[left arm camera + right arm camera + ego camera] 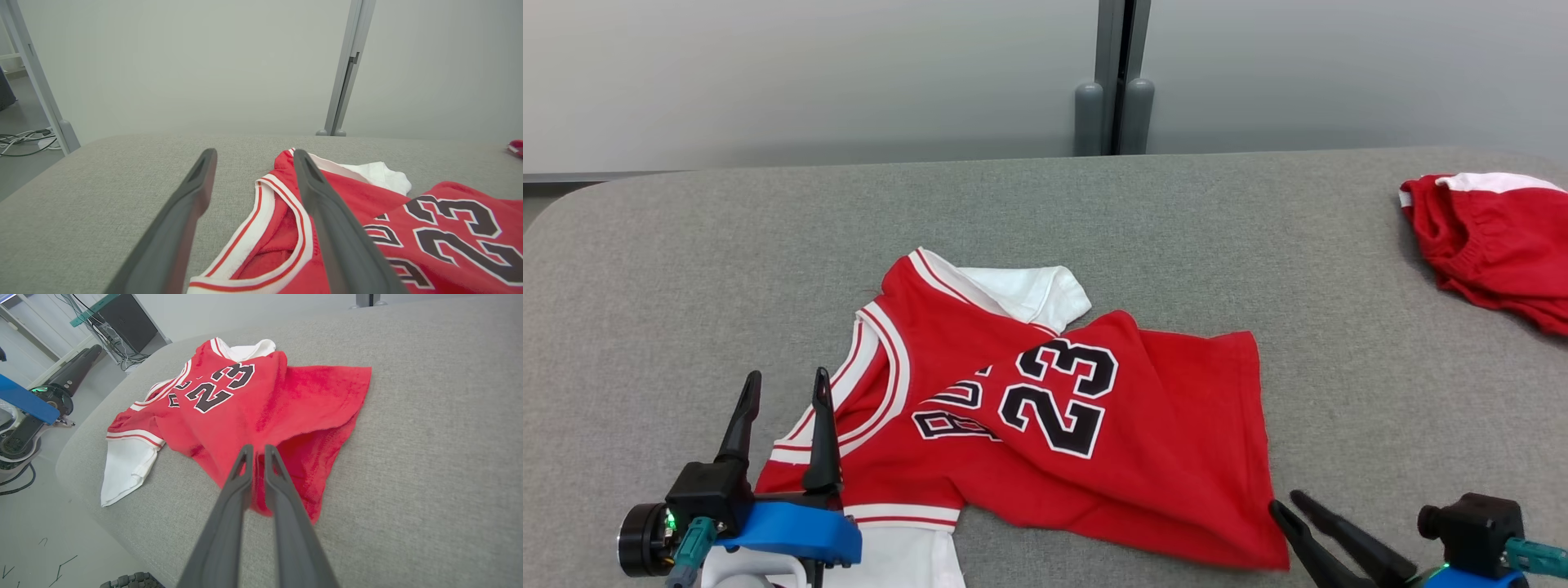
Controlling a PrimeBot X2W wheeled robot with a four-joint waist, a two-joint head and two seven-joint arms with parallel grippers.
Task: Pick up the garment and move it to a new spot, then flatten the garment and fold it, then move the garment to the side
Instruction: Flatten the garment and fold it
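The garment [1045,408], a red jersey with white trim and white sleeves, lies spread but rumpled on the grey counter [686,269], roughly in the middle of my head view. Its collar end is towards my left and its hem towards my right. A fold runs across the chest, so the black number 23 [1058,392] sits on a flap that covers part of the lettering below it. One white sleeve [1029,290] peeks out at the far side. The other [915,555] reaches towards the near edge of the counter and, seen from my right wrist, stops just short of it.

My left claw [788,373] is spread wide, with its fingers pointing away from me. It sits at the collar end: one finger is over the white-edged neckline and the other is over bare counter just beside the cloth. Nothing is between them but the trim's edge and grey fabric.

My right claw [1284,500] is at the near hem corner, its fingers pressed almost together with only a thin slit between them. From my right wrist the tips lie over the red cloth, which ridges up a little there. I cannot tell whether any of it is caught between the fingers.

Well apart, at the far right of the counter, lies a second bundle of red and white cloth [1494,237].
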